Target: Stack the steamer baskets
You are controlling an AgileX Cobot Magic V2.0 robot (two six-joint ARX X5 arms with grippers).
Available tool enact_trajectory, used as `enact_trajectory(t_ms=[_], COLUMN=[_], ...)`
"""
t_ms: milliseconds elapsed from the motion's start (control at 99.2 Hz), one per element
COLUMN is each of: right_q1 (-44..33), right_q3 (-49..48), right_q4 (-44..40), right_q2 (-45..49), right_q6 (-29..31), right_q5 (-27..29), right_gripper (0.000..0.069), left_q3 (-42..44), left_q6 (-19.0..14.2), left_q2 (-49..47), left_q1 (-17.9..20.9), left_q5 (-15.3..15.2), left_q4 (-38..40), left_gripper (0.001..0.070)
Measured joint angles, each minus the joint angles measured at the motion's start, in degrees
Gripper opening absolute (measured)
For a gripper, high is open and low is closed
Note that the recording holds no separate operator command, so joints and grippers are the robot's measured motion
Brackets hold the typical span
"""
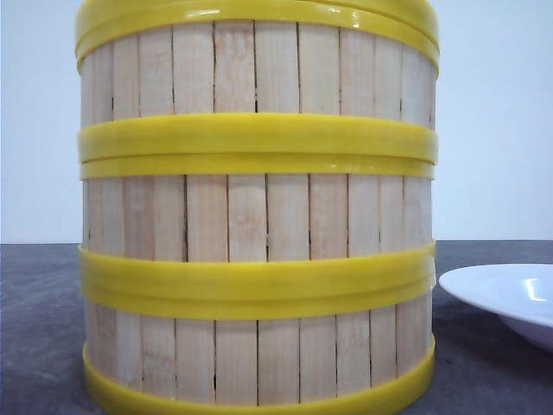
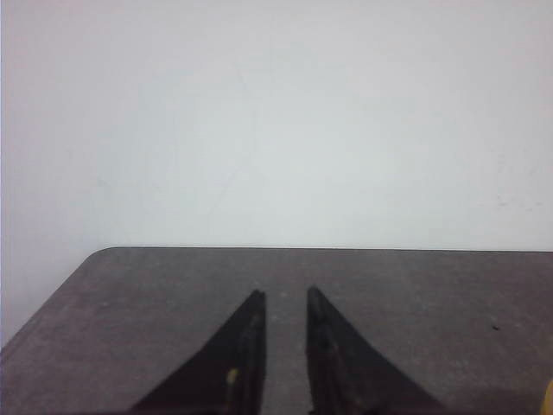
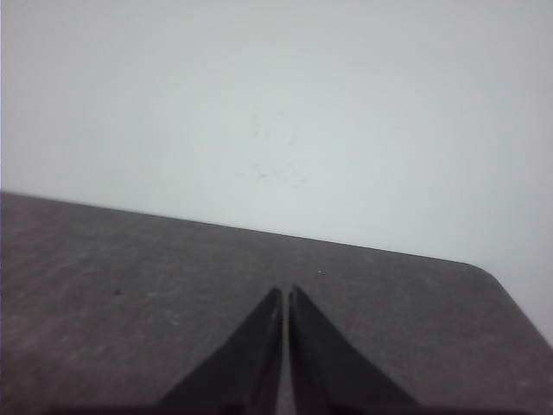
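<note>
Stacking looks complete: three steamer baskets (image 1: 257, 216) stand in one column on the dark tabletop (image 1: 39, 328), with a white plate (image 1: 510, 298) just right of the column. The left gripper (image 2: 285, 298) is slightly parted and empty; the right gripper (image 3: 285, 294) is nearly closed, also empty. Little seems left beyond keeping clear. No writing or labels are visible.

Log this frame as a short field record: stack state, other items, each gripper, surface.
stack: three steamer baskets stacked upright, rims aligned, close to the front camera
plate: white plate to the right of the stack, apart from it
left gripper: slightly open, holding nothing, above the table
right gripper: shut, holding nothing
surface: dark grey table, white wall behind
</note>
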Motion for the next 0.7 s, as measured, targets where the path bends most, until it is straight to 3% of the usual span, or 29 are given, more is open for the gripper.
enact_trajectory(t_ms=[111, 232, 696], right_q1=[-6.4, -10.5, -11.9], right_q3=[-9.3, -15.0, -15.0], right_q4=[11.0, 14.7, 13.0], right_q2=[0.4, 0.4, 0.3], right_q6=[2.8, 5.9, 7.5], right_q5=[-8.3, -15.1, -16.4], right_gripper=[0.0009, 0.0009, 0.0009], left_q3=[0.0, 0.0, 0.0], left_q6=[0.0, 0.0, 0.0], left_q2=[0.0, 0.0, 0.0], left_q1=[0.0, 0.0, -0.1], left_q5=[0.0, 0.0, 0.0], left_q4=[-0.1, -0.1, 0.0], left_gripper=[0.0073, 0.0073, 0.0073])
